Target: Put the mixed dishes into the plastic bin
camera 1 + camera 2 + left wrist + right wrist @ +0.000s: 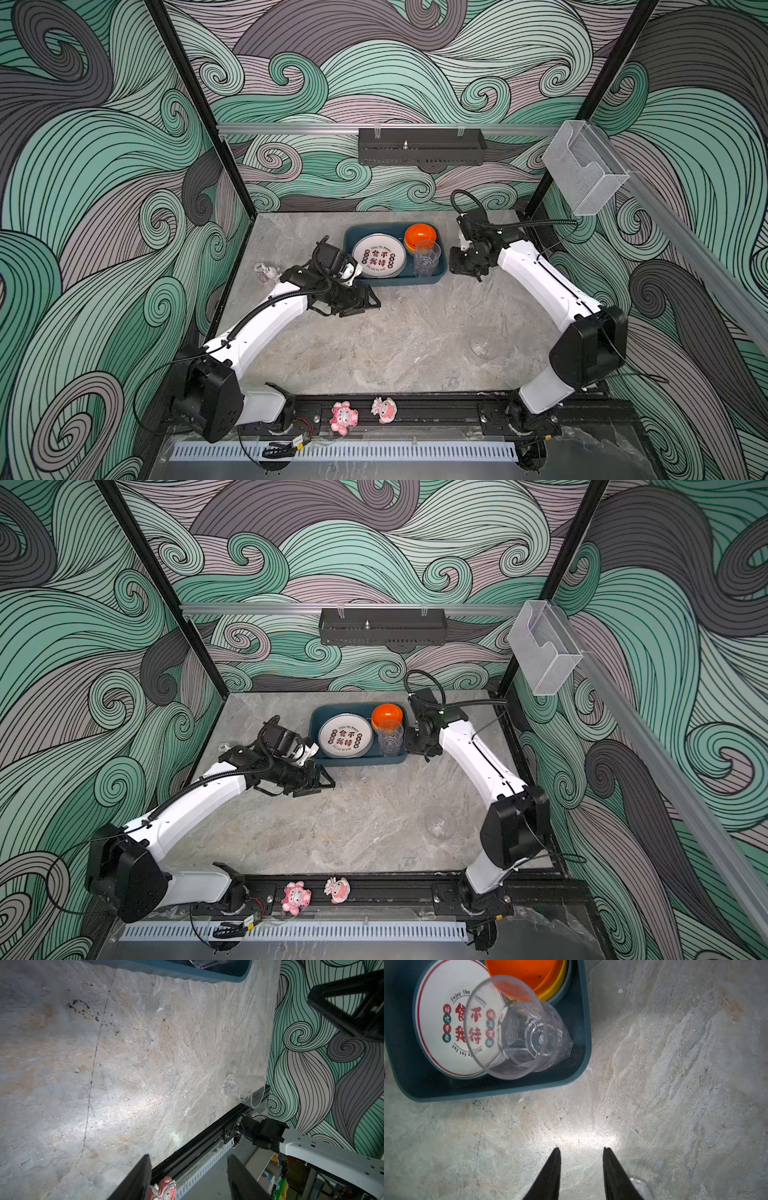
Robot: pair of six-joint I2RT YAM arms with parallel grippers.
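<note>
1. The plastic bin point(390, 281) is a shallow teal tub with ribbed walls and rounded corners, set at the back middle of the grey, veined stone-look counter point(415, 332)
2. Inside it, a flat white round plate point(379, 255) with red and black lettering fills the left half; a glossy orange bowl point(419, 236) nests in a yellow bowl point(553, 989) at the bin's back right corner
3. A clear drinking glass point(426, 258) with a faceted base stands mouth up in the bin's front right corner
4. A second glass point(484, 345), clear and tapered, stands upright near the counter's front right corner, well apart from the bin
5. The right gripper point(581, 1149) hangs just beside the bin's right wall, its black pointed jaws parted a little with nothing between them
6. The left gripper point(189, 1156) hovers near the bin's front left corner, jaws wide and empty
7. Two pink figurines point(343, 417) sit on the black rail point(436, 409) along the counter's front edge
</note>
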